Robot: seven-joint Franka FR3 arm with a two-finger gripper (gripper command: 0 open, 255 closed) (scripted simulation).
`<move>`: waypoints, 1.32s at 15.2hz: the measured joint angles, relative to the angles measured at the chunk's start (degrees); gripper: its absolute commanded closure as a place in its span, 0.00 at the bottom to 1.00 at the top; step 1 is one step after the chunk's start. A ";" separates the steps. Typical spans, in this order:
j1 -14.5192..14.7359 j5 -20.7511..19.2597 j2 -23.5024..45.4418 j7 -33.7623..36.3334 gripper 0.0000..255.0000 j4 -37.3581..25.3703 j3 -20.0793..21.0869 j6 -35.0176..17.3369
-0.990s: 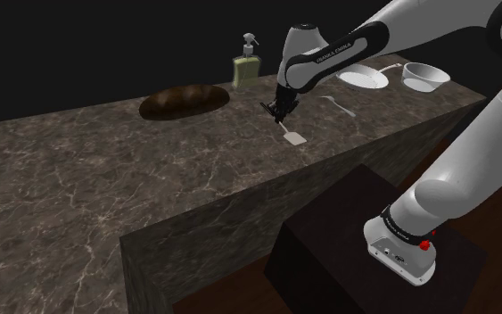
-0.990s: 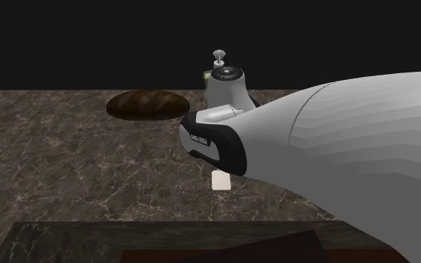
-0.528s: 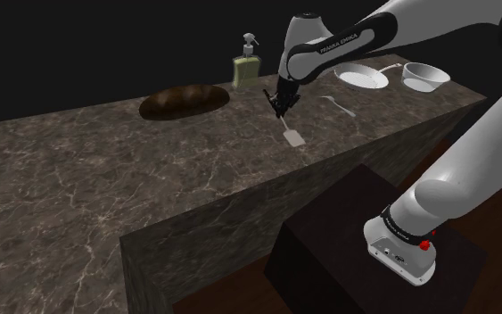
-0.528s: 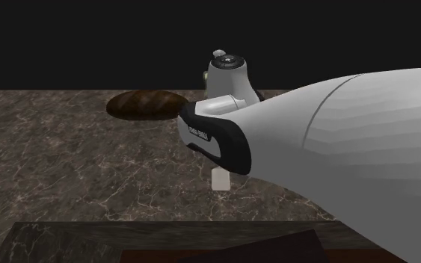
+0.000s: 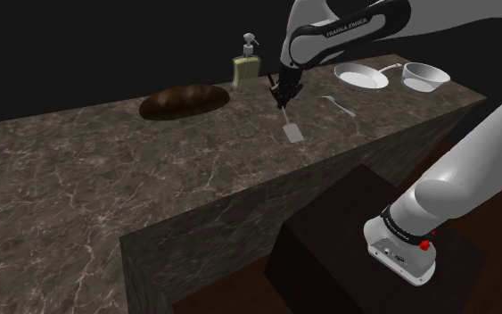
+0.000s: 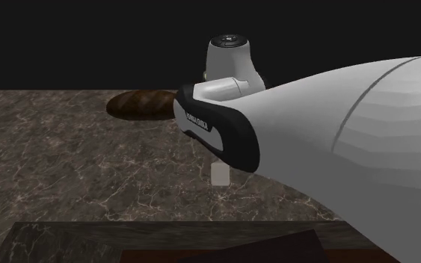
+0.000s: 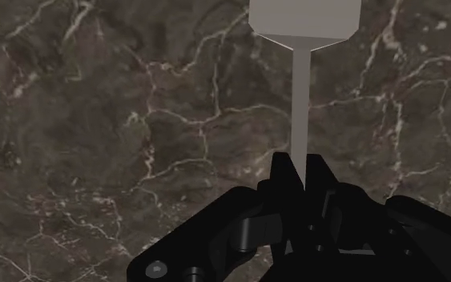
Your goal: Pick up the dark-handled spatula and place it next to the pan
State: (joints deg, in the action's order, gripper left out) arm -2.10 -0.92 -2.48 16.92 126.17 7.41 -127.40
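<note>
My gripper [image 7: 299,172] is pinched on the spatula [image 7: 299,104], with the fingers [image 7: 282,172] pressed against its upper end from either side. That end blends into the black of my fingers, so I can't make out the handle's colour. Below my fingertips runs a thin, straight, pale grey shaft. It widens through short sloped shoulders into a flat, squarish blade of the same pale grey. The spatula hangs blade-down from my grip over the dark marble counter [image 7: 95,160], which is veined with white. I can't tell whether the blade's edge touches the stone. In the shoulder view it hangs near the middle of the counter's width. Further along toward that view's right, a pale spoon [image 5: 338,105] lies flat on the counter. Beyond it are the white pan [image 5: 363,77] and a white bowl [image 5: 424,77], both well apart from the spatula. At the counter's far edge sit a dark brown loaf [image 5: 184,100] and a greenish soap dispenser [image 5: 246,64], with a black area behind them.
</note>
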 measured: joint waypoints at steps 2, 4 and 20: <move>-0.03 0.13 -0.68 -0.18 1.00 -0.90 -0.05 1.56; -0.09 0.28 -1.53 -0.46 1.00 -1.33 -0.14 2.85; -5.02 0.66 -1.33 -11.55 1.00 -7.34 -6.17 8.57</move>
State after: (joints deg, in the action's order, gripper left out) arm -7.12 -0.26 -3.81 5.38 118.84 1.24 -118.83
